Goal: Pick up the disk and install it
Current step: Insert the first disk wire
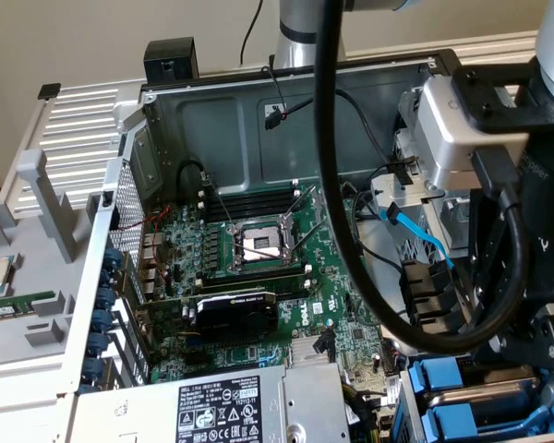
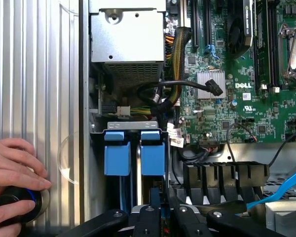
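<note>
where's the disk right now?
The disk, in its blue frame, sits in the drive bay directly ahead of the gripper in the wrist view; in the exterior view it is at the lower right, under the arm.

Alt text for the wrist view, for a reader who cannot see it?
Black gripper, shut, hangs over two blue plastic drive frames slotted in a grey metal computer case beside the green motherboard. A person's hand rests on a black knob on ribbed metal.

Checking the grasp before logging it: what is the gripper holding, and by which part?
It cannot be told. The gripper is down at the blue-framed disk in the drive bay, but any contact is hidden.
</note>
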